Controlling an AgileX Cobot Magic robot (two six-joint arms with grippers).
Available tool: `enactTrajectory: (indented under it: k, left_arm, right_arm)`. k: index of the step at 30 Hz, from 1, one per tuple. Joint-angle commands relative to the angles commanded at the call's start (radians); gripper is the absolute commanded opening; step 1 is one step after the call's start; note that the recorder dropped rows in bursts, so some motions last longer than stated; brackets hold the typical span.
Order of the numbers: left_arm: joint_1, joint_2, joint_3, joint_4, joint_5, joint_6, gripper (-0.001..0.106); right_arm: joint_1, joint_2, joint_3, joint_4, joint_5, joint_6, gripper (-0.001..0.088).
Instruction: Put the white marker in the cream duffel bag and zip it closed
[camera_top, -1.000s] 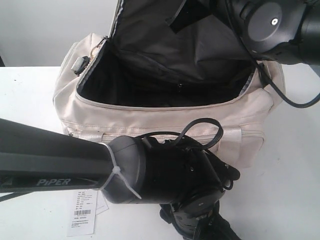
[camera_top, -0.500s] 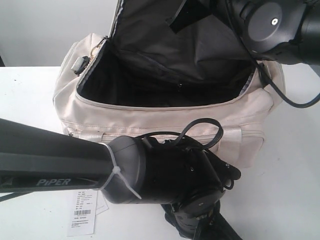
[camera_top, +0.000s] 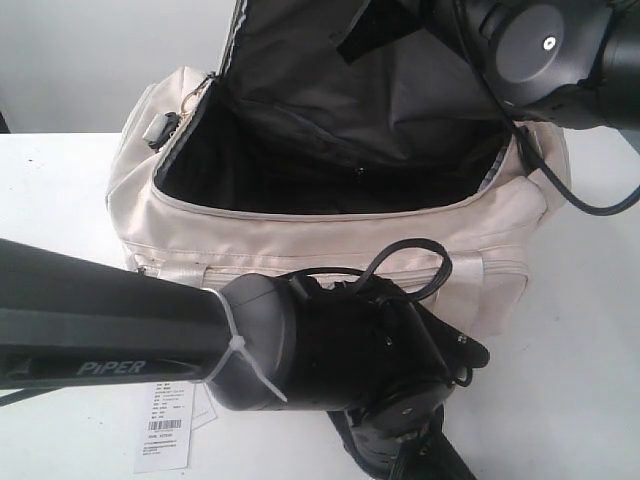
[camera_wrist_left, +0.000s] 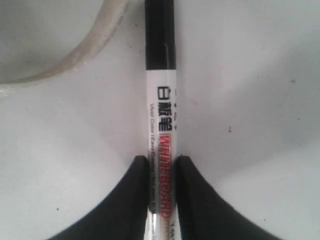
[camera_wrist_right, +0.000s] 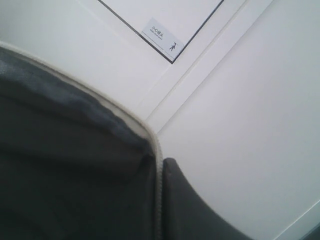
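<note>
From outside, the bag (camera_top: 300, 235) stands at the centre of the table (camera_top: 50, 190), mouth open and dark inside. Its flap (camera_top: 330, 90) stands up toward 12 o'clock, showing the grey lining. My left arm (camera_top: 110, 320) comes in from 9 o'clock and bends down in front of the bag toward 6. My right arm (camera_top: 550, 50) sits at 1 o'clock, at the raised flap. A paper tag (camera_top: 165, 425) lies at 7 o'clock.

At my left wrist, my left gripper (camera_wrist_left: 161, 162) is narrow, its fingers (camera_wrist_left: 132, 190) pressing the marker (camera_wrist_left: 161, 100) from both sides at the red print. The black cap points away from me, beside a cream strap (camera_wrist_left: 95, 45).

At my right wrist, my right gripper (camera_wrist_right: 164, 167) is closed on the flap's zipper edge; both fingers show.
</note>
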Motion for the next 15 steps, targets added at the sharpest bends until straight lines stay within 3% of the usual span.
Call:
enactTrajectory:
  k: [15]
  left_arm:
    - [0.0, -0.128, 0.0, 0.065, 0.102, 0.071, 0.0]
  right_arm:
    - [0.0, 0.0, 0.0, 0.0, 0.0, 0.0, 0.0]
